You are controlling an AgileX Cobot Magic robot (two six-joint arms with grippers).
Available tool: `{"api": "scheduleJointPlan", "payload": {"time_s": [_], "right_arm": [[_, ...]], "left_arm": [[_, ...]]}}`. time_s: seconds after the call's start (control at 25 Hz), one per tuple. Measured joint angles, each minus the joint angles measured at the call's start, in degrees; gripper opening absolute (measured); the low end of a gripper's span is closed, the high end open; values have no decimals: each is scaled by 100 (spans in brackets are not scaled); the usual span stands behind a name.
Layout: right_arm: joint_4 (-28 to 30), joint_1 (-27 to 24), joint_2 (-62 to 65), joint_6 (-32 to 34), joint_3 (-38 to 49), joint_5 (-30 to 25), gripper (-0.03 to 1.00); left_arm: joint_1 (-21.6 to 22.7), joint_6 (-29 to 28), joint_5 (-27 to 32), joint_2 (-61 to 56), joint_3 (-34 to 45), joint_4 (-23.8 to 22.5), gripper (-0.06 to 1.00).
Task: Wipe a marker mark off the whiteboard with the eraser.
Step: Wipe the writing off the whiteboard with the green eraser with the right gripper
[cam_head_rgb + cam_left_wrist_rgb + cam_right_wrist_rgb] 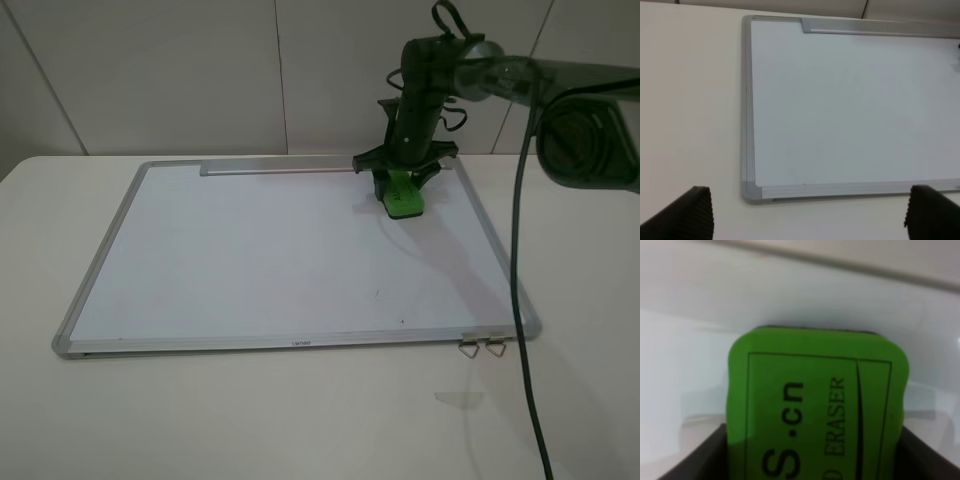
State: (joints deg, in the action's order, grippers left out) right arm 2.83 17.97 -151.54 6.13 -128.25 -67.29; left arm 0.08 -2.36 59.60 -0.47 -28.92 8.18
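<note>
The whiteboard (250, 250) lies flat on the table, silver-framed. My right gripper (402, 183) is shut on the green eraser (404, 199), which presses down on the board's far right part, just below the tray strip (280, 170). In the right wrist view the eraser (815, 410) fills the space between the fingers (700, 460), with white board (685, 355) beyond it. No dark marker mark shows anywhere; the spot under the eraser is hidden. My left gripper (810, 222) hangs open above the table beside the board's near left corner (751, 191), holding nothing.
Two small metal clips (482, 347) sit at the board's near right corner. A couple of tiny grey specks (377, 293) dot the board's right half. A black cable (522, 300) hangs down on the right. The wall stands just behind the table.
</note>
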Motion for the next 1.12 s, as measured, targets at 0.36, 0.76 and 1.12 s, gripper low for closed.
{"api": "scheduleJointPlan", "payload": {"time_s": [0.36,0.76,1.12], "right_arm": [[6,342,110,15,423,342,60],[43,-127,511,-27,1313,543,60],[57,-251,899,-52,1677,7,59]], "left_arm": [[0,0,0,0,0,0,78],[0,0,0,0,0,0,78],[0,0,0,0,0,0,78]]}}
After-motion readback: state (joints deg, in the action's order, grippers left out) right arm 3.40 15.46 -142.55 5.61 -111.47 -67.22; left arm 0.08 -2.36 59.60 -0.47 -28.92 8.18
